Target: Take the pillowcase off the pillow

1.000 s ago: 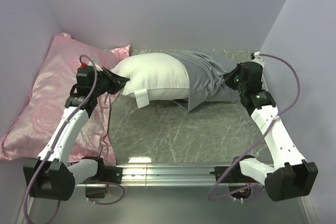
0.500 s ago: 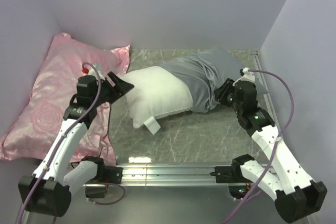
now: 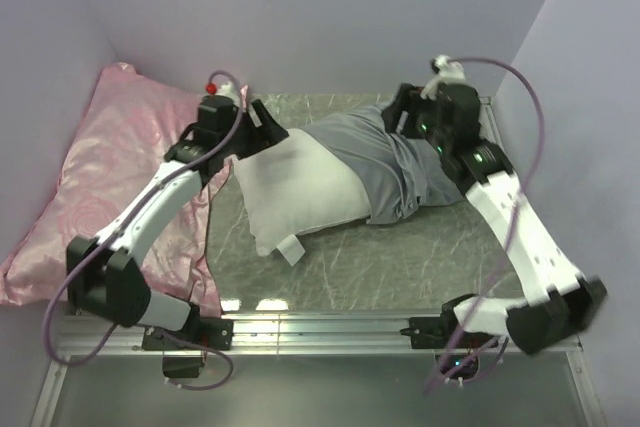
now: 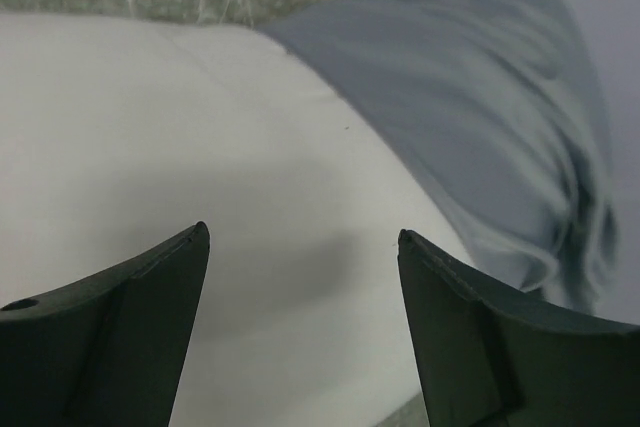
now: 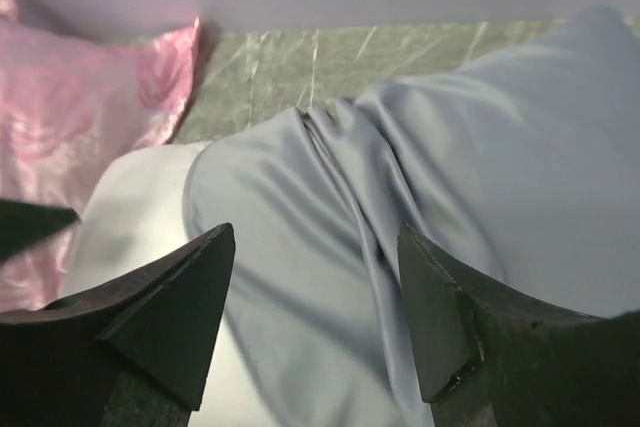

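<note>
Top external shows left claw (image 4: pixel 300 237) and right claw (image 5: pixel 315 232) spread empty over the half-cased pillow (image 3: pixel 295 192), pink cushion (image 3: pixel 100 187) at its left.

The grey-green marbled tabletop (image 3: pixel 400 247) carries a plump white pillow (image 3: pixel 295 187), half inside a grey-blue satin pillowcase (image 3: pixel 395 162), beside a pink rose-patterned satin pillow (image 3: pixel 90 177).

Lavender walls (image 3: pixel 300 7) on three sides; grey marbled tabletop (image 3: pixel 400 257); aluminium rail (image 3: pixel 320 327) along near edge.
</note>
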Controlling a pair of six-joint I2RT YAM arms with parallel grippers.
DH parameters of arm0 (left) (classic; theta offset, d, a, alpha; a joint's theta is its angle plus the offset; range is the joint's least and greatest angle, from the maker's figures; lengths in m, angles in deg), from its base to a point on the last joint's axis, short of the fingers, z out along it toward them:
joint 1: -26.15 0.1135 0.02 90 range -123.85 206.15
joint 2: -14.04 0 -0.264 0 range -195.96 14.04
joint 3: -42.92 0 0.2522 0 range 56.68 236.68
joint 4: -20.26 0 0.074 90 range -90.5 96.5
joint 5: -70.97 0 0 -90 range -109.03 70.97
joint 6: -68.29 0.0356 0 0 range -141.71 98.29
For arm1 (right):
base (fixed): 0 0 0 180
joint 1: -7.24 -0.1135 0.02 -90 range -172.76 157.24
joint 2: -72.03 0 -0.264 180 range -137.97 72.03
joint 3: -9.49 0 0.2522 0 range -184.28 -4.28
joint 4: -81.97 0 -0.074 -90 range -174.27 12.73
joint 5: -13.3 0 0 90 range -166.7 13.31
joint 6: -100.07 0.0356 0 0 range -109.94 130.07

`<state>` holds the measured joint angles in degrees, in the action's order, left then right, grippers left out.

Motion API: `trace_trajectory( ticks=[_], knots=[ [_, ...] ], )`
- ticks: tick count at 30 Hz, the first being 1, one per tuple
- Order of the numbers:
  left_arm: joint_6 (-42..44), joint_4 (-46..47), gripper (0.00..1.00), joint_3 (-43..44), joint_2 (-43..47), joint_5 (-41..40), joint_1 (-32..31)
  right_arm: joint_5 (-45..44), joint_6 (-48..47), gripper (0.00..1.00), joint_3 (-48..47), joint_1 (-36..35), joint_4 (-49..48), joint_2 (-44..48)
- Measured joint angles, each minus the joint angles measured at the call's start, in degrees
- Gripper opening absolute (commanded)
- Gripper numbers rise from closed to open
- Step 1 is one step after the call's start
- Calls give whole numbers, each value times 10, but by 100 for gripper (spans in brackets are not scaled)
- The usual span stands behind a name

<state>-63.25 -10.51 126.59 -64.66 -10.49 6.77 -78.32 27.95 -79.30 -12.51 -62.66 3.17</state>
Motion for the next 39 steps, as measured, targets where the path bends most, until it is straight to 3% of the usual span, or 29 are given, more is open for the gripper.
trace_trajectory(
  ticks=[5,8,9,12,13,14,17,18,20,22,26,32,39],
  knots=[
    [7,2,78,2,-100,-22,-59,28,-59,74,-131,-7,22,-198],
    [8,31,67,-32,-107,-35,-82,27,-86,74,-210,-15,65,-297],
    [5,47,51,-49,-102,-40,-87,27,-94,74,-230,-20,74,-329],
    [-7,108,21,-110,-87,-44,-99,26,-103,74,-226,-34,92,-354],
    [-15,132,4,-130,-85,-43,-102,26,-104,73,-220,-40,99,-355],
    [-26,159,0,-150,-84,-42,-104,21,-105,70,-219,-45,108,-355],
    [-51,239,0,-200,-87,-38,-109,4,-109,53,-226,-57,118,-355],
    [-61,267,1,-214,-87,-38,-110,-4,-111,34,-231,-61,123,-355],
    [-80,315,1,-239,-88,-39,-112,-18,-112,11,-237,-64,131,-356],
    [-95,342,1,-254,-88,-39,-114,-42,-105,1,-245,-63,142,-358],
    [-114,362,1,-266,-80,-40,-120,-94,-76,0,-285,-37,171,-368],
    [-136,359,0,-285,-38,-34,-123,-121,-9,0,-299,78,206,-347],
    [-138,271,1,-281,47,-4,-80,-106,54,0,-299,155,276,-280]
  ],
)
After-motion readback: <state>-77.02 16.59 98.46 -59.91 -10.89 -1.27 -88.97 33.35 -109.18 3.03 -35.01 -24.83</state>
